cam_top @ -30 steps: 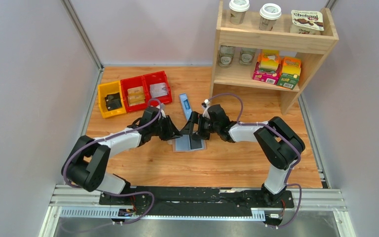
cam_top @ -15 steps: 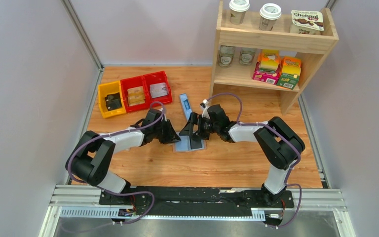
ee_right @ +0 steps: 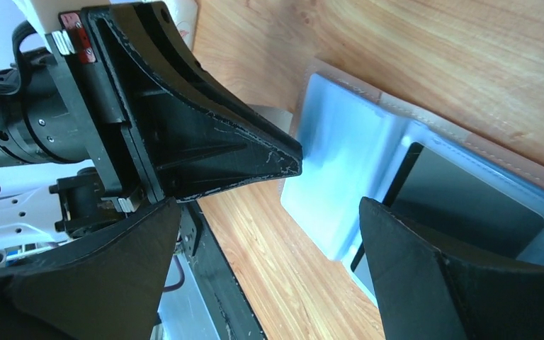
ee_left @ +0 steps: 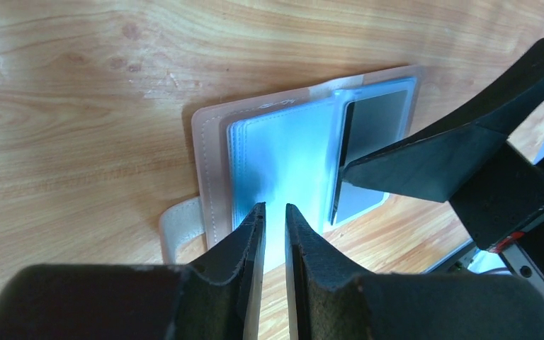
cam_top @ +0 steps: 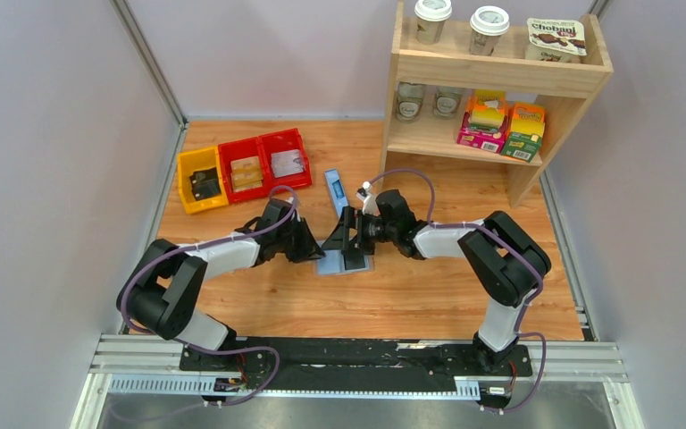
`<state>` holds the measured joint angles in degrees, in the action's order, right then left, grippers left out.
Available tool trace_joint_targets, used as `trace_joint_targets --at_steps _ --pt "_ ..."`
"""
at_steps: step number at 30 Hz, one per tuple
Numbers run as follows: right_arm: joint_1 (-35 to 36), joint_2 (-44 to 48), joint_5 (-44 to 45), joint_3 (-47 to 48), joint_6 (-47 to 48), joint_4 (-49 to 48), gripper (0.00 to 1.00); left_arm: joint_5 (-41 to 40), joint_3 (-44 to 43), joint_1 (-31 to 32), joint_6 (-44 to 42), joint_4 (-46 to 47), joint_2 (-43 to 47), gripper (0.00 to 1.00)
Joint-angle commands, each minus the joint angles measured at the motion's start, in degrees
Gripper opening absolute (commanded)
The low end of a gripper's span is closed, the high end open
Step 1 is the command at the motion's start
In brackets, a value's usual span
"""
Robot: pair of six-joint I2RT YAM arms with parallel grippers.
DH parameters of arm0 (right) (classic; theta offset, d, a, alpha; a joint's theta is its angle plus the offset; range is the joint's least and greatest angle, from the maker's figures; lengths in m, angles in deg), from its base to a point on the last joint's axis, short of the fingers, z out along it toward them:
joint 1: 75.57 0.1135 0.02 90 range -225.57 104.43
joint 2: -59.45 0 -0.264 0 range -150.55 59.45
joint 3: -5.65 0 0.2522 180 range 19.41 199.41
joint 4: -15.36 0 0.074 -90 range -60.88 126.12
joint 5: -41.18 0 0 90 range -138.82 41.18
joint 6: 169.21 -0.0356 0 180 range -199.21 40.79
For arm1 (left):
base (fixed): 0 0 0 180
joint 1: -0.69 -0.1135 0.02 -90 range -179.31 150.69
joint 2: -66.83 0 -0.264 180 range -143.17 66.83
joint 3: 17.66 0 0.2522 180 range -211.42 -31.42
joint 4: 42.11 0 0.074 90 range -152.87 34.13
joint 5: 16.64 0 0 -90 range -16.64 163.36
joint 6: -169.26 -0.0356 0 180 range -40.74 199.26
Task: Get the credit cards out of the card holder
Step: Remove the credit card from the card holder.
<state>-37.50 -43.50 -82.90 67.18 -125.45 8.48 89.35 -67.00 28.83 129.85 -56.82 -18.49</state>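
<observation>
The card holder (cam_top: 332, 265) lies open on the table, pale blue lining up, tan rim and snap tab (ee_left: 175, 228) showing. A dark credit card (ee_left: 377, 126) sits in a slot of its right half and also shows in the right wrist view (ee_right: 467, 202). My left gripper (ee_left: 275, 212) hovers at the holder's left half (ee_left: 276, 156), fingers almost together with only a thin gap and nothing between them. My right gripper (ee_right: 269, 205) is wide open, straddling the holder; one finger (ee_left: 432, 159) lies over the card's edge. Both meet over the holder in the top view.
A long narrow blue box (cam_top: 333, 189) lies just behind the holder. A yellow bin (cam_top: 201, 179) and two red bins (cam_top: 263, 164) stand at the back left. A wooden shelf (cam_top: 500, 67) with cups and cartons stands at the back right.
The left arm has come down a little, its gripper tip now at the holder's left edge. The right gripper has stayed nearly in place over the holder. The holder stays open.
</observation>
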Motion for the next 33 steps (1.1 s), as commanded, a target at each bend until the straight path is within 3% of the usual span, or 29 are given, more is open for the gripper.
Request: trace_joint_targets --at_steps 1,9,20,26,33 --pt "0.3 -2.2 -4.6 1.4 -0.9 -4.6 1.00 1.1 -2.2 0.3 1.3 3.3 2.3 0.24" --pt "-0.6 -5.4 -6.2 1.5 -2.5 -4.2 1.00 3.3 -3.5 0.2 4.0 6.5 0.8 0.24" --pt "-1.5 -4.1 -7.5 1.6 -1.0 -3.4 1.00 7.6 -7.1 0.9 9.1 13.8 -9.0 0.22" --pt "-3.5 1.9 -3.5 -1.4 0.7 -2.0 1.00 7.2 -4.5 1.0 9.7 14.9 -10.4 0.23" --pt "-3.8 8.5 7.3 -0.3 8.9 11.0 1.00 8.1 -2.5 1.0 9.4 16.2 -11.4 0.23"
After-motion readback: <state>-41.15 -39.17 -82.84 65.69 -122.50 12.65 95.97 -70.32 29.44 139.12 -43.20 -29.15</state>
